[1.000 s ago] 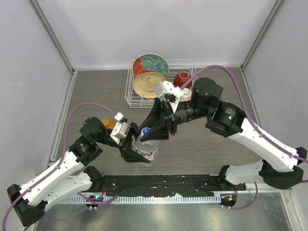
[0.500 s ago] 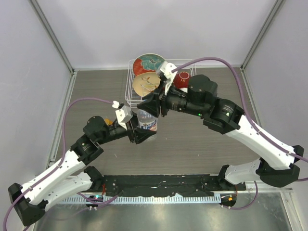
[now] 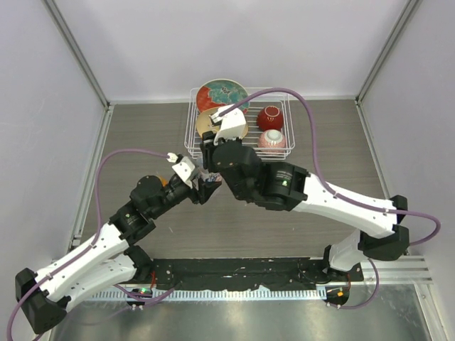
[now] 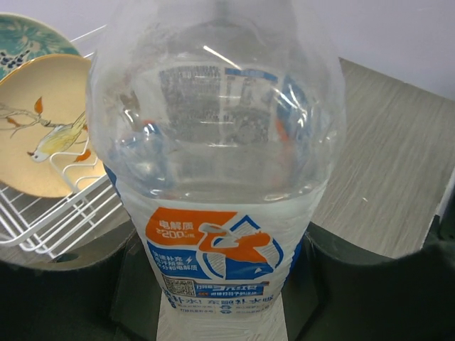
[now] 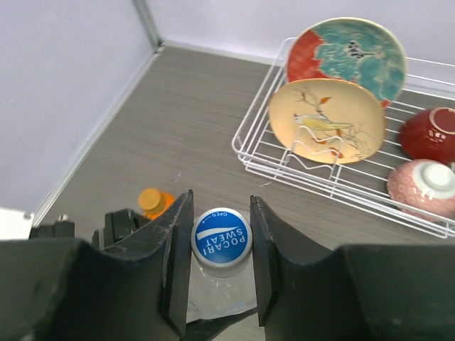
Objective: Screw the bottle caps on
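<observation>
My left gripper (image 4: 227, 302) is shut on the lower body of the clear water bottle (image 4: 213, 177) with its white-blue label and holds it upright. In the top view the left gripper (image 3: 198, 189) sits just under my right wrist and the bottle is mostly hidden. My right gripper (image 5: 220, 217) points nearly level at the bottle's neck, its fingers (image 5: 178, 241) closed against both sides of the white cap with a blue printed top (image 5: 222, 238). The squat orange bottle (image 5: 151, 201) stands on the table to the left with its orange cap on; it also shows in the top view (image 3: 162, 182).
A white wire rack (image 3: 190, 138) at the back holds a red-teal plate (image 3: 222, 94), a tan bird plate (image 5: 327, 121), a red bowl (image 3: 271, 117) and a pink bowl (image 3: 272, 140). The rack lies just behind the bottle. Grey walls close the sides.
Both arms moved the bottle back and left toward the rack. My right arm swung round to the left, so its wrist now stands over the bottle top.
</observation>
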Action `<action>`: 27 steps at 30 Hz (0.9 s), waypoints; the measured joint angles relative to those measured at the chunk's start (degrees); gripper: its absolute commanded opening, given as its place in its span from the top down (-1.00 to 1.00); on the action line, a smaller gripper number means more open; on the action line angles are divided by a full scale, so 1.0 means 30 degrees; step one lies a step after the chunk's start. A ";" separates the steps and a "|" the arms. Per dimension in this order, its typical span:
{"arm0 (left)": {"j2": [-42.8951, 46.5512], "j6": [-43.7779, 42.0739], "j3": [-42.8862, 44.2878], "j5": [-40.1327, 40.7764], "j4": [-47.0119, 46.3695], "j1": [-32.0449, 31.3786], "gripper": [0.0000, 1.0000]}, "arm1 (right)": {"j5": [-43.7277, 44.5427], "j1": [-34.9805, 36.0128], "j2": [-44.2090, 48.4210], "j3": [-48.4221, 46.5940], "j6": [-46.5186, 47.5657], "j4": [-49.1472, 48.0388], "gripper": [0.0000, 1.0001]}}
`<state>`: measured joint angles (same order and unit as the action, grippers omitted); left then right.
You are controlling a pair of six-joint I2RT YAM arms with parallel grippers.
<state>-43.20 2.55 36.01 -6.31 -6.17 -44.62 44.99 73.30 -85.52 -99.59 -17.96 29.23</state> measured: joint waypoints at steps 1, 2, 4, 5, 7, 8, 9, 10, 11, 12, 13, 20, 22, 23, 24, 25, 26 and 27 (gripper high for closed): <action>0.0015 -0.0044 -0.0080 0.0240 -0.0007 0.0000 1.00 | 0.1013 0.0255 -0.0364 -0.0189 -0.0262 0.0022 0.92; 0.0036 -0.0058 -0.0146 0.0466 0.0007 -0.0007 1.00 | 0.1989 0.0466 -0.0780 -0.0474 -0.0583 0.0066 0.83; 0.0109 -0.0029 -0.0277 0.0845 0.0007 0.0000 1.00 | 0.2958 0.0634 -0.1297 -0.0816 -0.0867 0.0109 0.47; 0.0138 -0.0007 -0.0313 0.0984 0.0015 0.0000 1.00 | 0.3271 0.0670 -0.1479 -0.0962 -0.0954 0.0109 0.38; 0.0219 0.0022 -0.0342 0.1078 -0.0015 0.0007 1.00 | 0.3424 0.0721 -0.1588 -0.1158 -0.0991 0.0117 0.20; 0.0277 0.0051 -0.0342 0.1027 -0.0080 0.0000 1.00 | 0.3330 0.0750 -0.1581 -0.1275 -0.0896 0.0124 0.14; 0.0350 0.0080 -0.0342 0.0925 -0.0204 0.0000 1.00 | 0.3191 0.0787 -0.1581 -0.1428 -0.0758 0.0117 0.04; 0.0466 0.0197 -0.0342 0.0794 -0.0313 0.0007 1.00 | 0.2922 0.0809 -0.1537 -0.1588 -0.0539 0.0095 -0.15; 0.0583 0.0408 -0.0342 0.0678 -0.0452 0.0007 1.00 | 0.2543 0.0838 -0.1413 -0.1676 -0.0313 0.0109 -0.27; 0.0721 0.0627 -0.0342 0.0364 -0.0670 0.0036 1.00 | 0.2062 0.0867 -0.1209 -0.1698 -0.0051 0.0138 -0.34; 0.0874 0.0838 -0.0342 0.0000 -0.0896 0.0066 0.99 | 0.1523 0.0882 -0.0933 -0.1705 0.0219 0.0204 -0.52; 0.1268 0.1880 -0.0342 -0.4838 -0.1253 0.0160 1.00 | -0.3985 0.0321 0.3155 -0.1515 0.1464 0.0386 -0.75; 0.1180 0.2033 -0.0342 -0.6776 -0.1151 0.0160 1.00 | -0.6025 -0.0015 0.4568 -0.1421 0.1865 0.0291 -0.75; 0.1122 0.2076 -0.0342 -0.7730 -0.1086 0.0160 1.00 | -0.7147 -0.0240 0.5173 -0.1384 0.2055 0.0233 -0.74; 0.1049 0.2113 -0.0335 -0.8888 -0.1064 0.0160 1.00 | -0.8291 -0.0430 0.5625 -0.1297 0.2317 0.0146 -0.73; 0.0962 0.2157 -0.0328 -0.9857 -0.1049 0.0160 1.00 | -0.9194 -0.0539 0.5945 -0.1195 0.2543 0.0117 -0.71; 0.0874 0.2200 -0.0291 -1.1060 -0.0991 0.0168 1.00 | -1.0622 -0.0685 0.6368 -0.0991 0.2900 0.0044 -0.70; 0.0765 0.2310 -0.0233 -1.2211 -0.0984 0.0168 1.00 | -1.2109 -0.0772 0.6688 -0.0699 0.3242 0.0015 -0.68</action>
<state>-40.91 9.47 35.31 -42.94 -9.13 -44.12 8.67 70.98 -65.45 -101.69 -8.23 29.28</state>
